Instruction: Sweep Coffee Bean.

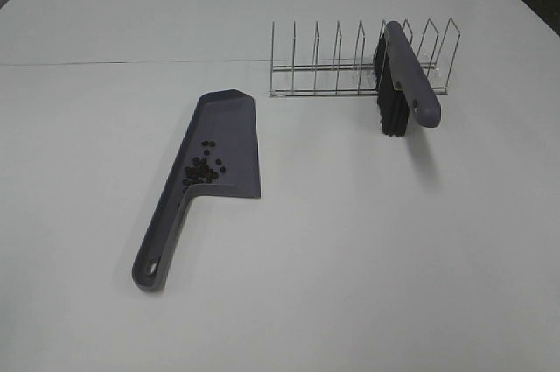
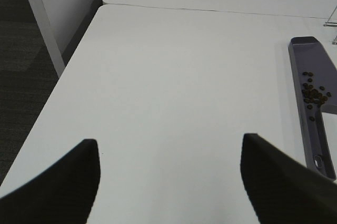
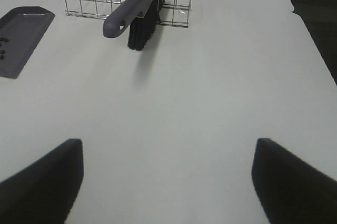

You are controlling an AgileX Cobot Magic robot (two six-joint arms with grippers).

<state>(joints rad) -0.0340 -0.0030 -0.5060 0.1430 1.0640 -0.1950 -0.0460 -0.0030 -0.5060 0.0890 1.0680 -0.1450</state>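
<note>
The coffee bean point(image 1: 204, 168) cluster, several tiny dark ovals, lies inside the grey dustpan point(image 1: 229, 131) near where its handle begins; the beans point(image 2: 315, 94) and the dustpan point(image 2: 308, 55) also show in the left wrist view. A grey brush point(image 1: 411, 74) with black bristles stands propped in the wire rack point(image 1: 332, 61). My left gripper point(image 2: 168, 182) is open over bare table, well to the left of the dustpan. My right gripper point(image 3: 168, 182) is open too, well short of the brush point(image 3: 131, 10). Neither gripper shows in the high view.
A seam between two tabletops point(image 1: 131, 63) runs across the back. The table's left edge point(image 2: 68, 71) drops to dark floor in the left wrist view. The right edge point(image 3: 310, 39) shows in the right wrist view.
</note>
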